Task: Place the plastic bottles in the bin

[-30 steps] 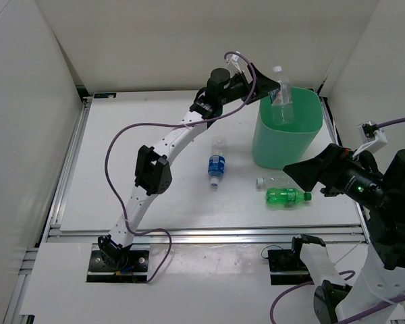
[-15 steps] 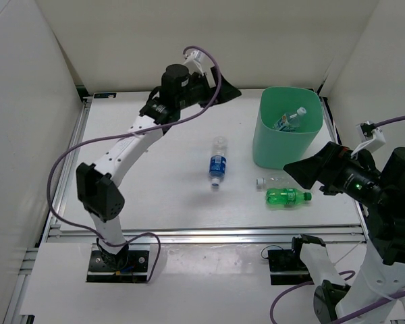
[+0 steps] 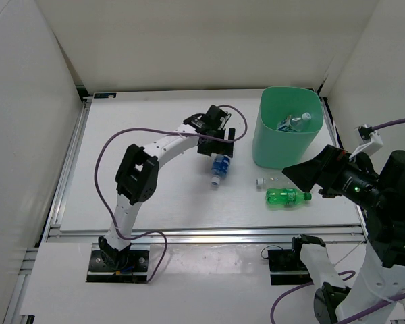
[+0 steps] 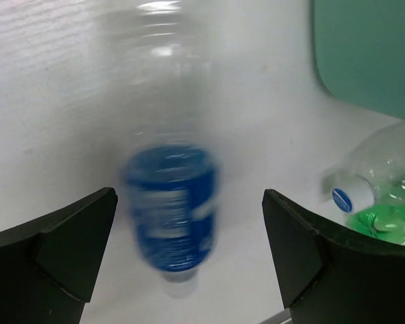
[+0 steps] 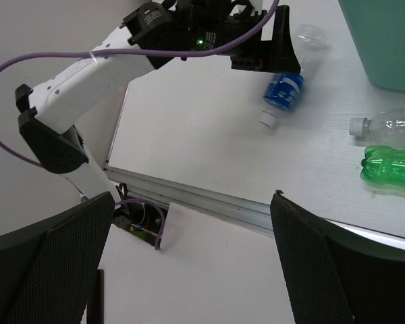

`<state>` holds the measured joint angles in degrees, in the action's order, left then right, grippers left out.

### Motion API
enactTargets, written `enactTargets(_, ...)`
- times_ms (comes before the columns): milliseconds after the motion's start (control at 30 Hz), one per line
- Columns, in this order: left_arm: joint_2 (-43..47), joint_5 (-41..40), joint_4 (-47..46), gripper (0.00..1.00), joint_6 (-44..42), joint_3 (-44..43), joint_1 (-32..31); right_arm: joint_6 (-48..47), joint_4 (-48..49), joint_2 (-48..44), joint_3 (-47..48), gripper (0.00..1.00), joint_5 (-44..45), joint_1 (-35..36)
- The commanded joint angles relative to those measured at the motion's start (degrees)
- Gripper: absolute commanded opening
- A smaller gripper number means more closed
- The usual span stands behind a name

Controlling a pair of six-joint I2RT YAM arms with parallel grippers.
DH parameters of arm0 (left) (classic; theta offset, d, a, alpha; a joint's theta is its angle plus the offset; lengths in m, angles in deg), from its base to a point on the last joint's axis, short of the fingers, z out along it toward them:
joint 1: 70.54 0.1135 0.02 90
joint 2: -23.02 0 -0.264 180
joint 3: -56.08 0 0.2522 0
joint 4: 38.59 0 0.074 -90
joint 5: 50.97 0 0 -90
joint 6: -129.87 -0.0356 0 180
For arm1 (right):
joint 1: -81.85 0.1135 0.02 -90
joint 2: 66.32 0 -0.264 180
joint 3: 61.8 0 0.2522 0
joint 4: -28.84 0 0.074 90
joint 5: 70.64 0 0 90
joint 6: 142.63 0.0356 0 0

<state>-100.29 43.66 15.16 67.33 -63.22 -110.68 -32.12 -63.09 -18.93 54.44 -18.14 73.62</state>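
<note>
Blue-label bottle (image 4: 170,209) next in line: our left gripper (image 4: 189,196) hangs just above it, jaws spread wide, one finger to each side of the label, neither touching the plastic, nothing held. The bottle lies on its side on the white table (image 3: 142,196), cap toward the near edge, its body running between the fingers. It shows blurred in the left wrist view, so we cannot say how near the fingers are to the tabletop.

To the right stands the mint-green bin (image 3: 280,152), near the bottle but apart from it, with one clear labelled bottle (image 3: 293,123) lying inside. In front of the bin a plain clear bottle (image 3: 270,181) with a white cap and a green bottle (image 3: 287,197) lie side by side on the table. Our right gripper (image 5: 194,196) waits over the near right edge, jaws wide apart and empty, well back from both.

We judge the work about a quarter done: one bottle binned, three to go, the step in hand being the approach for the next pick. The next move calls for a short drop until the fingers straddle the label, a firm close that neither crushes nor rolls the bottle, then a lift clear of the rim before carrying right and letting go over the opening.
</note>
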Motion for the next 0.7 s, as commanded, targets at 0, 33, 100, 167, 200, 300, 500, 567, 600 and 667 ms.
enactTargets(0, 0.27, -5.67, 7.2, 1.0, -2.76, -6.61, 0.41, -0.83, -4.27, -0.81, 0.44, 1.0, -0.3, 0.32)
enactTargets(33, -0.35, -6.29, 7.73, 1.0, -2.77, -6.61, 0.41, -0.83, -4.27, -0.81, 1.14, 1.0, 0.4, 0.32)
enactTargets(100, -1.75, -6.29, 7.74, 1.0, -3.29, -7.14, 0.41, -0.83, -4.8, -0.81, 1.76, 1.0, 1.19, 0.32)
enactTargets(167, -2.37, -6.29, 8.35, 1.0, -3.29, -7.14, 0.94, -0.83, -4.8, -0.29, 1.76, 1.0, 1.81, 0.32)
enactTargets(200, -2.99, -6.29, 8.35, 1.0, -3.29, -6.62, 0.94, -0.83, -4.8, -0.29, 1.76, 1.0, 2.33, 0.32)
enactTargets(300, -3.87, -4.37, 8.35, 1.0, -3.29, -7.22, 0.94, -0.83, -4.8, 0.23, 1.76, 1.0, 2.87, 0.32)
enactTargets(500, -6.33, 1.43, 6.95, 1.0, -2.77, -9.42, 0.94, -1.35, -4.28, 0.77, 1.76, 1.0, 3.39, 0.32)
enactTargets(567, -6.85, 2.49, 6.24, 1.0, -2.24, -10.13, 0.94, -1.35, -4.27, 0.77, 1.15, 1.0, 3.39, 0.32)
enactTargets(600, -6.86, 3.8, 5.63, 1.0, -2.24, -10.13, 0.94, -1.35, -4.27, 0.77, 1.15, 1.0, 3.39, 0.32)
enactTargets(667, -7.64, 5.3, 4.92, 1.0, -1.72, -10.66, 0.94, -1.35, -4.27, 0.77, 0.62, 1.0, 3.39, 0.32)
